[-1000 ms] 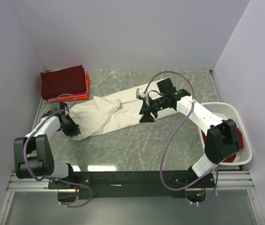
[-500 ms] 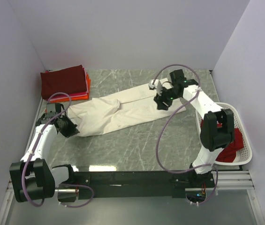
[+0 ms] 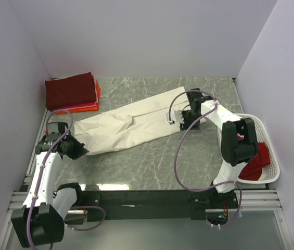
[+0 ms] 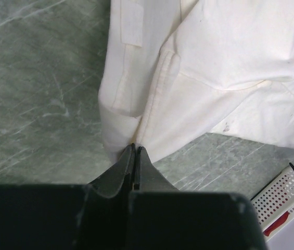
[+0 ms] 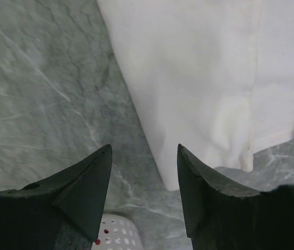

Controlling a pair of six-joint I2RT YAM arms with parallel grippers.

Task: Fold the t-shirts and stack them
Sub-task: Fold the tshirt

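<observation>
Left wrist: soft, creased cream-white t-shirt (image 4: 230, 78)

My robot-lab test cell: plain white walls (image 3: 136, 36) boxing a green marbled surface (image 3: 147, 161); aluminium mounting rail (image 3: 264, 200)

The right gripper (image 3: 184, 123) does not clamp the cream-white t-shirt (image 3: 136, 122). A second ago it hangs open over the cloth near the middle of the table (image 3: 152, 156). Half a second ago it is moving toward the far right, and now its jaws stand apart, with the shirt's corner lying loose on the marble just ahead of them. The shirt itself stays a long, flat band running from near left to far right. The left gripper (image 3: 75, 149) rises while pinching its end, and its arm swings its elbow down toward the near edge, stretching out almost straight.
</observation>
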